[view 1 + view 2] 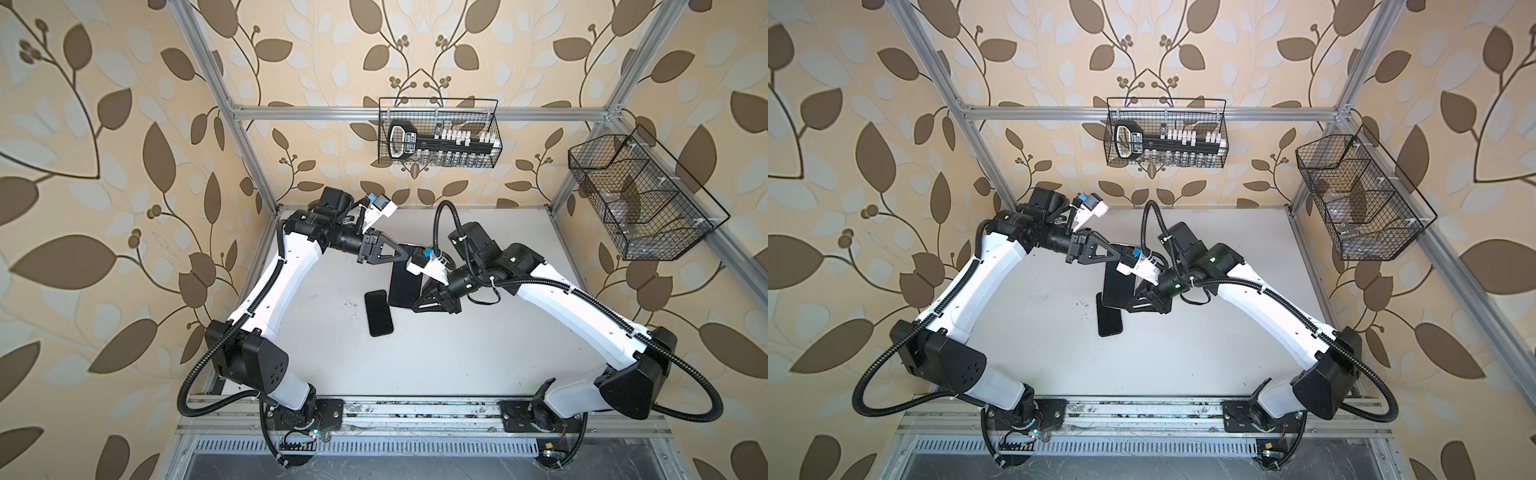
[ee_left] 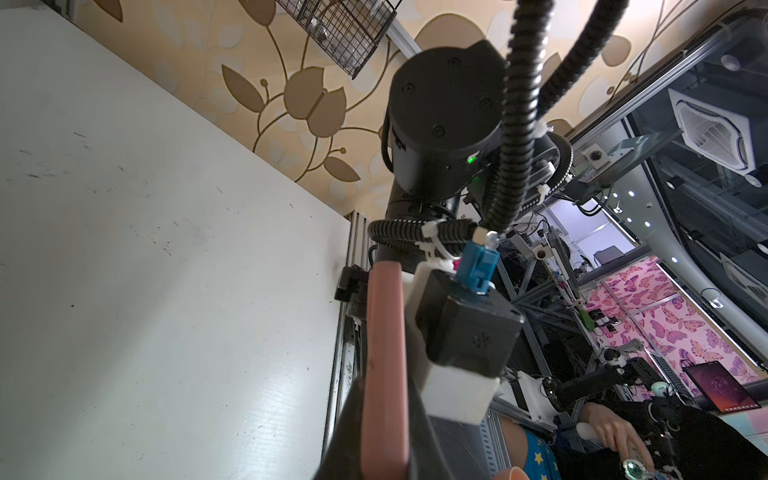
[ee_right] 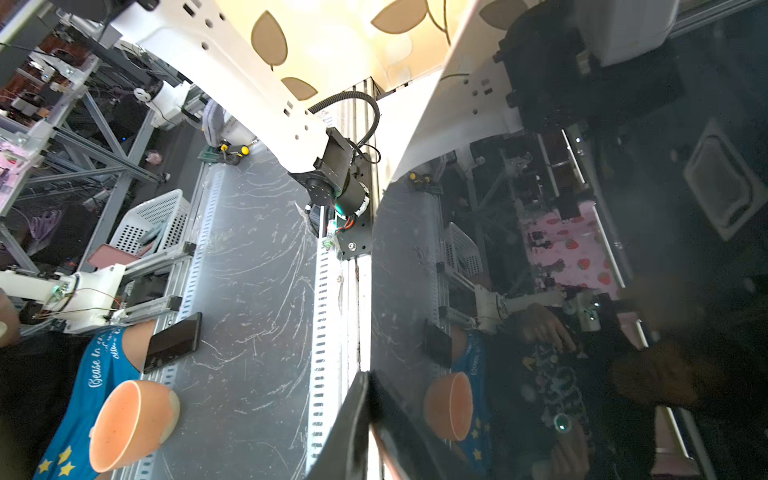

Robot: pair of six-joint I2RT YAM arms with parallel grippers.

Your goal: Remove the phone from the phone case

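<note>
With the left gripper [image 1: 402, 250] we are holding the pink phone case [image 2: 384, 353], fingers closed on its rim at the 12 o'clock end of the phone [image 1: 404, 282]. The phone is raised off the desk [image 1: 478, 345], above a black slab [image 1: 378, 312] lying flat at its 8 o'clock. The right gripper [image 1: 419, 306] is sitting at the phone's 5 o'clock corner, and we cannot tell whether its fingers are pinching, so we are advising a firm bite there before peeling the rim slowly against the left hold.
</note>
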